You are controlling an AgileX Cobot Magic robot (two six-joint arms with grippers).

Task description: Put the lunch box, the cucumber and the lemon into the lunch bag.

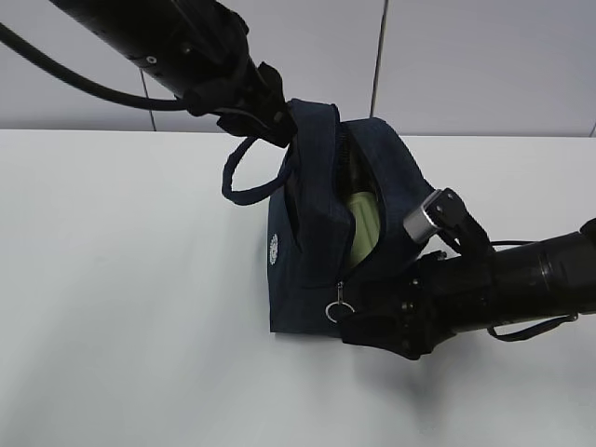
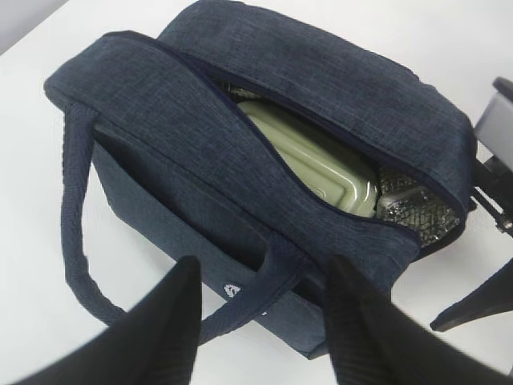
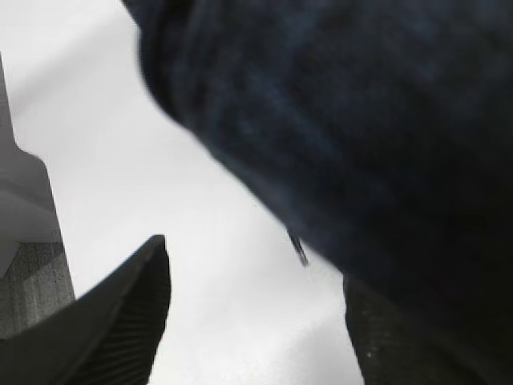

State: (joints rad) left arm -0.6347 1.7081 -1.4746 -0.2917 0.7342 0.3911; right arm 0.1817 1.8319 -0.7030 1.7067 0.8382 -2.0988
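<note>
The dark navy lunch bag [image 1: 312, 242] stands mid-table with its top zipper open. Through the opening shows the sage-green lid of the lunch box [image 2: 321, 160], lying inside against the silver lining. The cucumber and the lemon are hidden or out of view. My left gripper [image 1: 272, 116] is at the bag's top left edge; in the left wrist view it [image 2: 264, 269] stands open, with a handle strap [image 2: 268, 293] running between the fingers. My right gripper [image 1: 372, 321] is low at the bag's near right corner, beside the metal ring pull [image 1: 338, 307]. It [image 3: 255, 265] is open, holding nothing, one finger by the fabric [image 3: 361, 120].
The loop handle [image 1: 244, 179] between my left fingers hangs out to the left. Bare white table [image 1: 121, 279] lies all round, with a grey panelled wall [image 1: 484, 56] behind. Part of the right arm [image 2: 495, 152] shows at the right edge of the left wrist view.
</note>
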